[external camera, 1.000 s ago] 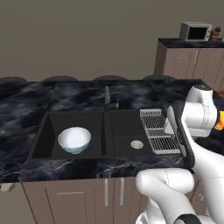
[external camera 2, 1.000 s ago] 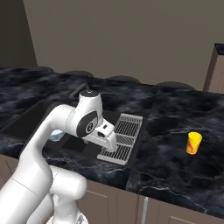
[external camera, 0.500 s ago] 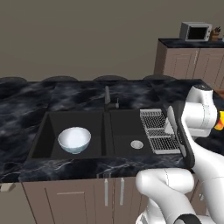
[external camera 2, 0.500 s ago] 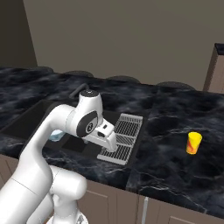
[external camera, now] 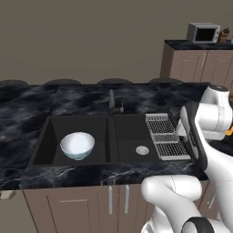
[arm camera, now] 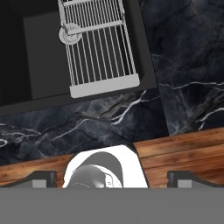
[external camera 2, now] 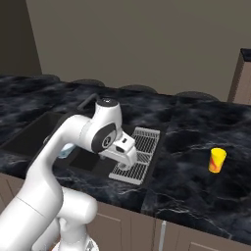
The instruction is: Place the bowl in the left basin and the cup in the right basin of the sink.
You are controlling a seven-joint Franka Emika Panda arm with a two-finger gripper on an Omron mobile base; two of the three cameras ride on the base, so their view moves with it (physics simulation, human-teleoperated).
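The white bowl [external camera: 77, 144] sits upright in the left basin [external camera: 49, 136] of the black sink [external camera: 109, 119]. The right basin [external camera: 129, 136] holds nothing but its silver drain [external camera: 142, 150] and a wire rack. The small yellow cup [external camera 2: 217, 160] stands on the counter, well to the right of the sink. My gripper [external camera 2: 126, 162] hangs above the front end of the wire rack, pointing down. In the hand view the gripper [arm camera: 116, 179] is open, its fingertips [arm camera: 43, 178] wide apart with nothing held. That view looks down on the right basin [arm camera: 43, 57] and the counter's front edge.
A wire grid rack [external camera: 164, 136] lies over the right side of the right basin. A dark faucet [external camera: 111, 101] rises behind the divider. Black marbled counter [external camera 2: 196, 186] stretches between rack and cup. A microwave [external camera: 203, 32] sits on a far cabinet.
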